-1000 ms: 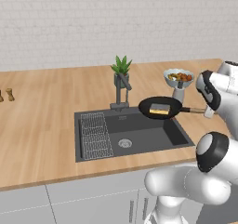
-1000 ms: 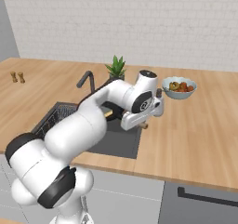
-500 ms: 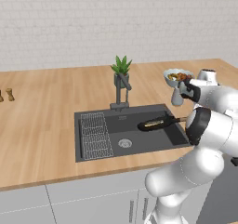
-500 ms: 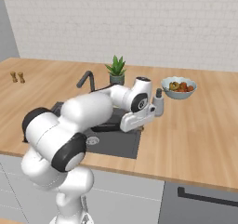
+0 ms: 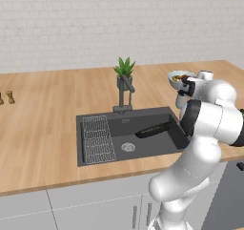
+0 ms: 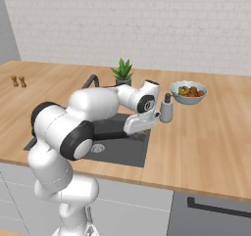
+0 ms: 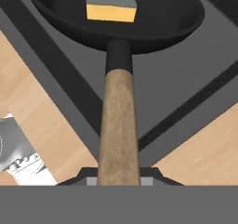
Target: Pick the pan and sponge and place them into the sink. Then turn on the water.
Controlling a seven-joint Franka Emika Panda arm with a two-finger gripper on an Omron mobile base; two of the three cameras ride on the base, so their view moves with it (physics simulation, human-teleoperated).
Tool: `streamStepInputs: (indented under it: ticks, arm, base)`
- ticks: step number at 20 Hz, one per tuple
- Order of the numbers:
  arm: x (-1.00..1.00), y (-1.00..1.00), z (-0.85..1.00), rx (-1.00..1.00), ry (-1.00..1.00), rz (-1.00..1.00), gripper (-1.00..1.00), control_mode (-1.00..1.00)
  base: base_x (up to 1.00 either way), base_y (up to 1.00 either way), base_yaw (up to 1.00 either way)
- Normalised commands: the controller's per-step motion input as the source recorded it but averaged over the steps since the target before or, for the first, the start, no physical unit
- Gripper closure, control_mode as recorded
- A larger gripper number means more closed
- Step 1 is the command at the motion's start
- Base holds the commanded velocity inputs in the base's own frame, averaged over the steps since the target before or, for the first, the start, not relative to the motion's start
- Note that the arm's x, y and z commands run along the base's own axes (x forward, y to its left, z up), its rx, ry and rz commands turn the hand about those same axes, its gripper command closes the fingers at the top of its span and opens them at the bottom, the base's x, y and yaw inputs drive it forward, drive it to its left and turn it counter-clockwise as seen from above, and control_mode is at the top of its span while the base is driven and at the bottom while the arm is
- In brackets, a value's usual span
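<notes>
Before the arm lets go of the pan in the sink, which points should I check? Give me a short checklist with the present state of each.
1. Jaws shut on the pan handle: ok.
2. Sponge lies inside the pan: ok.
3. Pan is over the sink, right of the drain: ok.
4. Pan rests on the sink floor: cannot tell; it sits low in the basin, but contact is not visible.
5. Pan is apart from the wire rack: ok.
6. Water runs from the faucet: not ok; no stream is visible yet.
</notes>
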Motion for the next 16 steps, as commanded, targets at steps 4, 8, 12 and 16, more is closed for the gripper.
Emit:
streamStepInputs:
  ticks: [4, 8, 12, 16]
  arm:
    - [0.00, 0.45, -0.28, 0.09, 0.00, 0.00, 1.00, -1.00]
    - [0.12, 0.42, -0.33, 0.04, -0.05, 0.00, 1.00, -1.00]
    - [0.31, 0.32, -0.19, 0.00, -0.11, 0.01, 1.00, -1.00]
    - [0.34, 0.30, -0.13, 0.00, -0.12, 0.02, 1.00, -1.00]
  base:
    - [0.00, 0.00, 0.00]
    - [0.00, 0.00, 0.00]
    - [0.00, 0.00, 0.00]
    - [0.00, 0.00, 0.00]
